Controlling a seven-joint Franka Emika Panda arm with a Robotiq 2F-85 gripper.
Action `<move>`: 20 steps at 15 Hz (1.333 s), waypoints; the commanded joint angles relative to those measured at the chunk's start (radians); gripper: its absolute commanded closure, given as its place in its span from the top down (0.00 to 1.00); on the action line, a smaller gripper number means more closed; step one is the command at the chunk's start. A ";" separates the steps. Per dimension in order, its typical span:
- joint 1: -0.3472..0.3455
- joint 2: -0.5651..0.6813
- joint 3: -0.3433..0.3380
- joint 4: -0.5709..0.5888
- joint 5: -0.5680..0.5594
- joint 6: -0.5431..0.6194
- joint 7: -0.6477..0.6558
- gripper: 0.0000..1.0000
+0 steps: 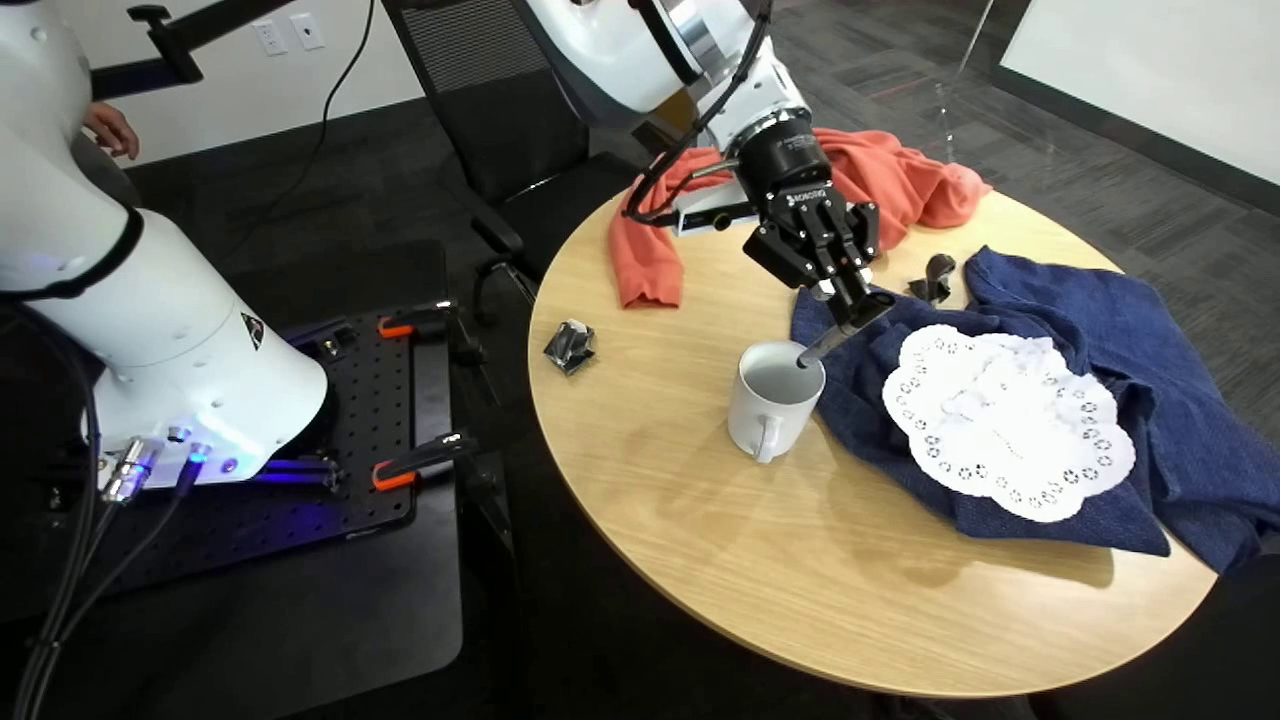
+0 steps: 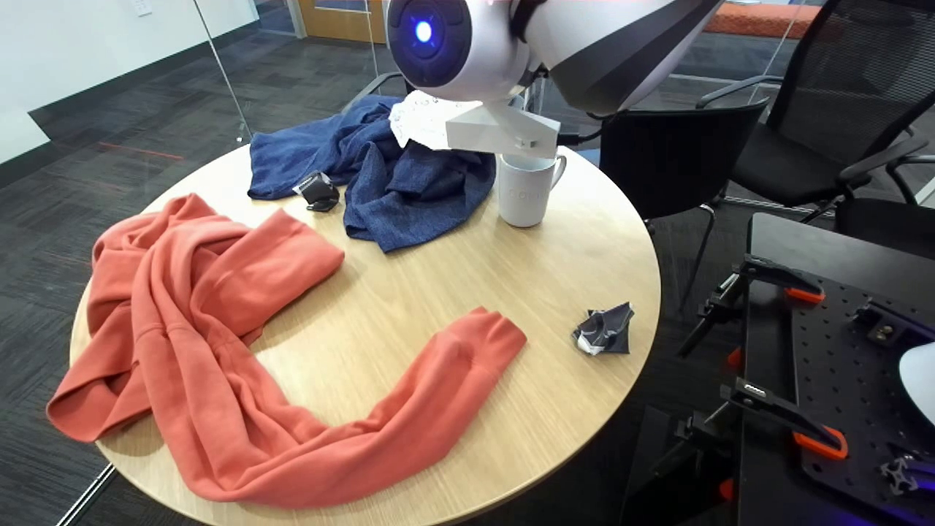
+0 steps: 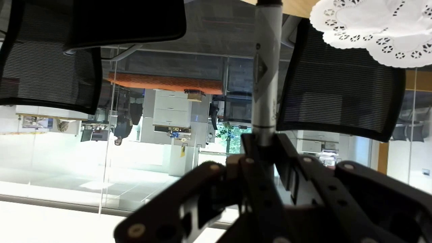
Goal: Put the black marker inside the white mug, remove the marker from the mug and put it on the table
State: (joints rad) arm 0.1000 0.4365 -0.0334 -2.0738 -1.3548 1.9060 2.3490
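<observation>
The white mug (image 1: 748, 410) stands upright on the light wooden round table (image 1: 640, 450). It also shows in an exterior view (image 2: 523, 196), its top partly hidden behind the arm. My gripper (image 1: 862, 303) is above and beside the mug, shut on the black marker (image 1: 832, 341). The marker is tilted, and its dark lower tip overlaps the mug's rim; I cannot tell whether it is just above or slightly inside the opening. In the wrist view the marker (image 3: 266, 67) extends from between the fingertips (image 3: 265, 145), whitish with a dark end; its far end is cut off.
A white lace doily (image 1: 1010, 425) lies on a dark blue cloth (image 1: 1130, 310) beside the mug. A red-orange garment (image 2: 212, 307) covers one side of the table (image 2: 540, 277). A crumpled dark wrapper (image 2: 605, 330) and a small dark clip-like object (image 2: 318, 192) lie on the table.
</observation>
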 commanded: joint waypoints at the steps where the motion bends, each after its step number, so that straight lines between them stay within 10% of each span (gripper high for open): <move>1: -0.015 0.045 0.026 0.039 0.014 -0.037 0.020 0.05; 14: -0.007 0.132 0.044 0.057 0.048 -0.037 0.014 0.05; 15: -0.005 0.133 0.044 0.055 0.052 -0.040 0.014 0.44; 20: -0.003 0.126 0.044 0.051 0.058 -0.042 0.013 0.76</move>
State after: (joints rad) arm 0.1007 0.5675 -0.0044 -2.0329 -1.3111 1.9027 2.3491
